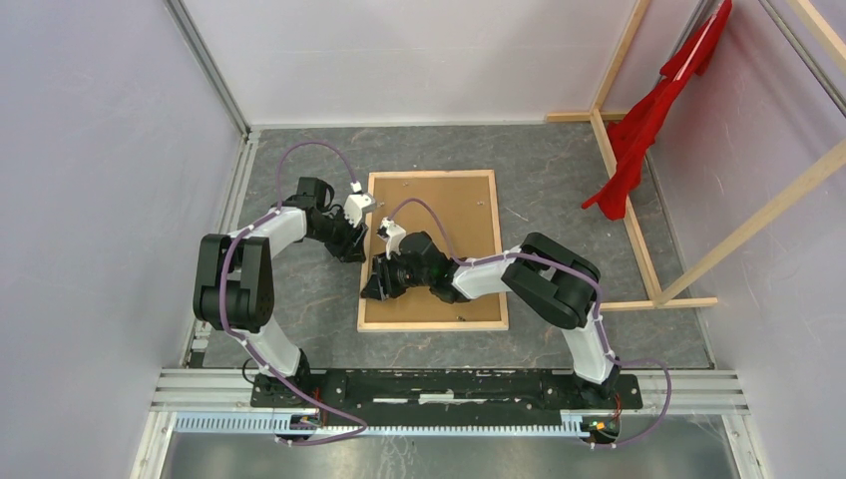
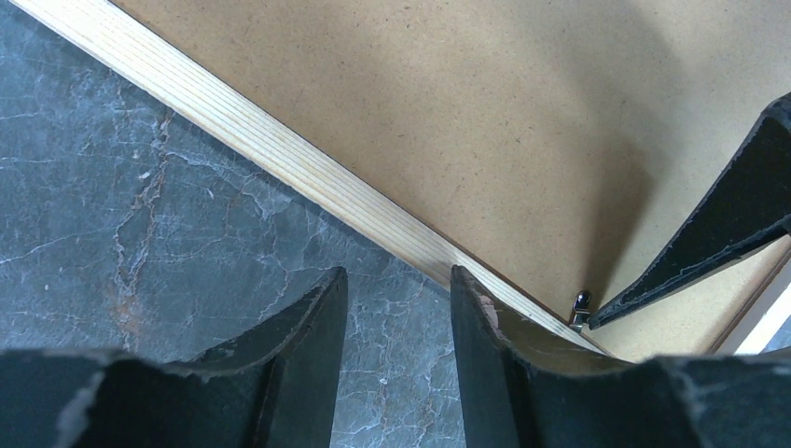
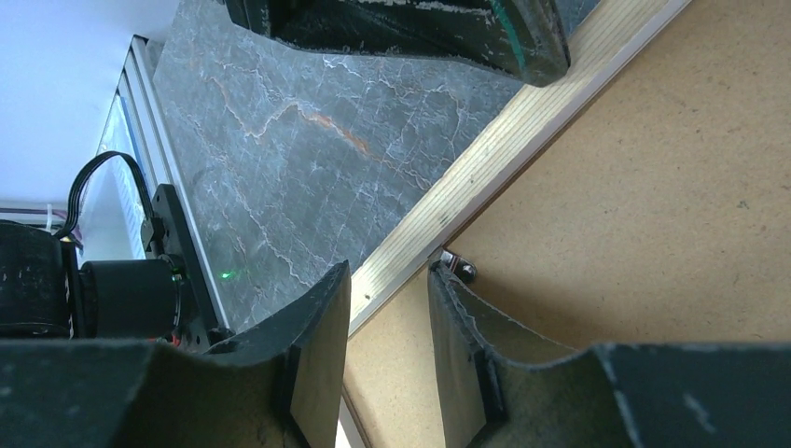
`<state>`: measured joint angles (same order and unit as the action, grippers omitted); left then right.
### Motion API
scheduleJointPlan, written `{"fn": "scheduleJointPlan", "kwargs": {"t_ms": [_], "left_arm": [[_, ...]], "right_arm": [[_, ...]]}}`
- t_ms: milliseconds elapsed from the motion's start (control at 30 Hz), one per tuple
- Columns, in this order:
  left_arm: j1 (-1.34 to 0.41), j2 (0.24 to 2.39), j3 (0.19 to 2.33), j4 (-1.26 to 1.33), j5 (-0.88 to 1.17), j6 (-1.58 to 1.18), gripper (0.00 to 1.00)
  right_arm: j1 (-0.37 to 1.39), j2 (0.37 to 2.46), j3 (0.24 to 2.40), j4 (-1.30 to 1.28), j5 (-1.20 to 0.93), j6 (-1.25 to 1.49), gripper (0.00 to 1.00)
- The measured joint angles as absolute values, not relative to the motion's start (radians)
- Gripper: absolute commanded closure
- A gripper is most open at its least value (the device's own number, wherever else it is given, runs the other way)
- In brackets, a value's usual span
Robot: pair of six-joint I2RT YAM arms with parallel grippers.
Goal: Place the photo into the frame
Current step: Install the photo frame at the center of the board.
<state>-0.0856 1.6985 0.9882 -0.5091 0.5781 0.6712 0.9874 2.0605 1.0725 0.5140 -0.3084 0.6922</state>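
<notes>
The frame (image 1: 431, 325) lies back up on the table, its light wood border (image 2: 280, 149) around a plain brown backing board (image 1: 449, 215). The photo is hidden. My left gripper (image 2: 398, 273) is open at the frame's left side, with only grey table between its fingers and its right finger over the border. My right gripper (image 3: 390, 268) is open a little nearer on that same side. Its jaws stand across the wood border (image 3: 504, 140), and one fingertip is beside a small metal tab (image 3: 459, 269). Neither gripper holds anything.
Bare wooden beams (image 1: 638, 220) form a stand at the right, with a red cloth (image 1: 648, 120) hanging on it. Walls close in the left and back. A metal rail (image 1: 449, 384) runs along the near edge by the arm bases.
</notes>
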Motion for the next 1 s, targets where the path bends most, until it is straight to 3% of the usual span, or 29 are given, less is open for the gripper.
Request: {"fn": "scheduleJointPlan", "kwargs": {"t_ms": [500, 767, 1000], "left_arm": [[-0.087, 1.697, 0.988, -0.512, 0.579, 0.674, 0.51], [-0.087, 1.695, 0.989, -0.515, 0.577, 0.675, 0.49], [-0.044, 1.704, 1.04, -0.562, 0.538, 0.682, 0.5]], "right_arm": [[0.987, 2.064, 1.081, 0.508, -0.291, 0.688, 0.58], [0.987, 2.056, 1.078, 0.51, -0.304, 0.675, 0.52], [0.946, 1.909, 0.985, 0.504, -0.309, 0.665, 0.51]]}}
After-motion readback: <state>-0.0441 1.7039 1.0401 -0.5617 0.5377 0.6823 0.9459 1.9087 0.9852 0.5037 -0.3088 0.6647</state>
